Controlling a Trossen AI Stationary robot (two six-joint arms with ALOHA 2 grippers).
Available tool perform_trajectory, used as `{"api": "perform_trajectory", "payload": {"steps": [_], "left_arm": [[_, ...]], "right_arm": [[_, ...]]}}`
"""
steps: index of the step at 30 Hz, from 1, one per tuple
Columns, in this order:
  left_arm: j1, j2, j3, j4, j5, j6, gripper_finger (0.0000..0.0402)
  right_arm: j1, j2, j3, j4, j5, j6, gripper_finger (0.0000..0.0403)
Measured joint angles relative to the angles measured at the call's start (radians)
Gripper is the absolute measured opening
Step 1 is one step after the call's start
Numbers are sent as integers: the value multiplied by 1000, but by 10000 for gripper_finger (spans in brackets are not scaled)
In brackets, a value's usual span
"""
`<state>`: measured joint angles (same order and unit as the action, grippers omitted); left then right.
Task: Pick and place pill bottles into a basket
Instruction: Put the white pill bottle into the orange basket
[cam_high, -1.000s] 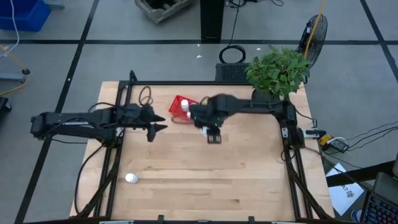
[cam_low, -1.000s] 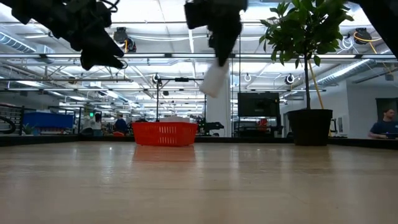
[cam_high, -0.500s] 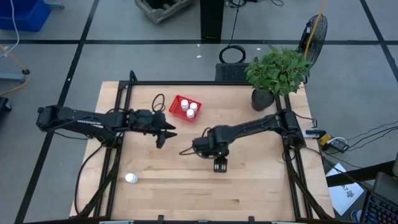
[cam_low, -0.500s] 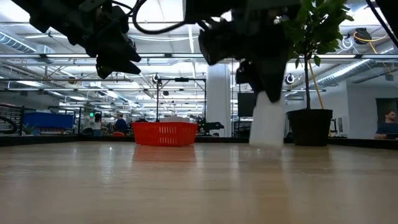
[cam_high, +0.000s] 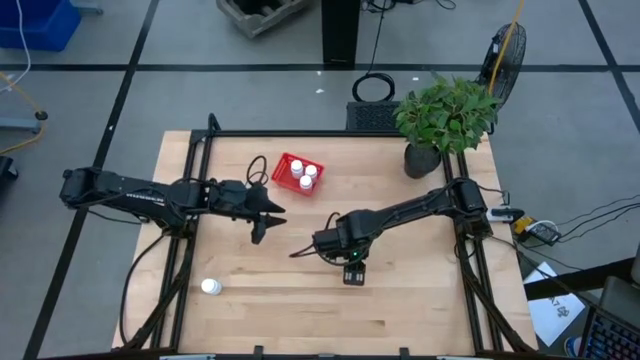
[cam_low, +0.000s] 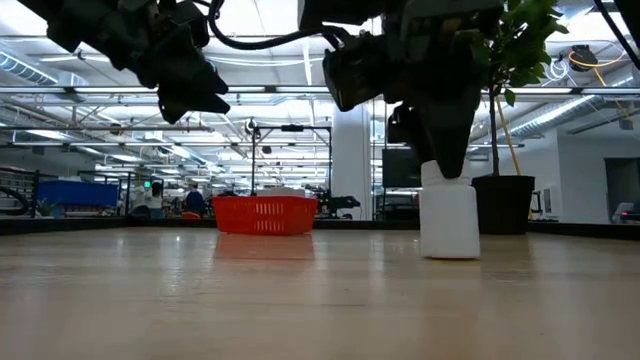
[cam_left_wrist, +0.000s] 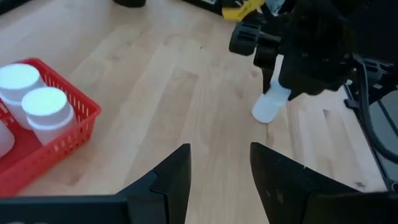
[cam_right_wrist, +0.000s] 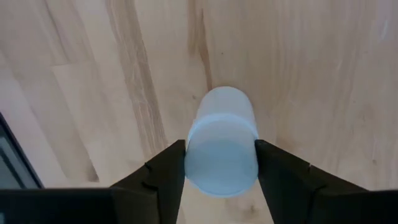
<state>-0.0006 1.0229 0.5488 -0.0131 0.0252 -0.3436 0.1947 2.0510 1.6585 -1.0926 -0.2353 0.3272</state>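
The red basket (cam_high: 290, 163) sits on the table toward the far side and holds three white pill bottles (cam_high: 305, 176); it also shows in the left wrist view (cam_left_wrist: 59, 140). Another pill bottle (cam_high: 210, 287) lies on the table near the front left. My right gripper (cam_high: 352, 270) is shut on a further white pill bottle (cam_low: 448, 220), which stands near the table's middle. My left gripper (cam_high: 266, 216) is open and empty above the table, left of the right gripper and nearer than the basket. My right gripper pinches the pill bottle's cap end (cam_right_wrist: 193, 155) between its two fingers (cam_right_wrist: 163, 171), one on each side. The fingers come from above and point down. The bottle stands upright with its base (cam_low: 448, 254) on the table.
A potted plant in a black pot (cam_high: 422, 158) stands at the far right corner. Black frame rails (cam_high: 196, 150) run along the table's left, right and far edges. Bare wood lies between the two grippers and toward the near edge.
My right gripper has carried the pill bottle from beside the basket toward the table's near edge and down; the bottle, then hanging clear below the fingers, now stands on the table. My left gripper has shifted a little toward the table's right.
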Motion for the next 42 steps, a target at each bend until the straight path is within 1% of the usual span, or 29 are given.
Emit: {"api": "perform_trajectory", "payload": {"steps": [7, 10, 15, 21, 27, 32, 36, 39, 42], "left_arm": [[0, 0, 0, 3, -1, 20, 168], [0, 0, 0, 3, -1, 20, 164], [0, 0, 0, 6, -1, 11, 161], [0, 0, 0, 8, -9, -6, 163], [-1, 0, 0, 9, -23, -6, 170], [-1, 0, 0, 16, -55, -7, 170], [0, 0, 0, 30, -56, -8, 170], [-1, 1, 0, 61, -31, -25, 170], [-12, 36, 2, 151, 5, -24, 171]], "right_arm": [[3, 0, -2, 37, 0, -36, 172], [4, 1, -2, 47, 1, -41, 179], [4, 9, -5, 72, 7, -44, 204], [16, 10, -6, 67, 112, -61, 246], [44, 8, -5, 87, 109, -78, 282], [53, 4, -4, 94, 117, -82, 299], [54, -24, -3, 89, 185, -93, 304], [54, -79, -3, 83, 236, -98, 304], [55, -154, -6, 81, 319, -76, 304]]}}
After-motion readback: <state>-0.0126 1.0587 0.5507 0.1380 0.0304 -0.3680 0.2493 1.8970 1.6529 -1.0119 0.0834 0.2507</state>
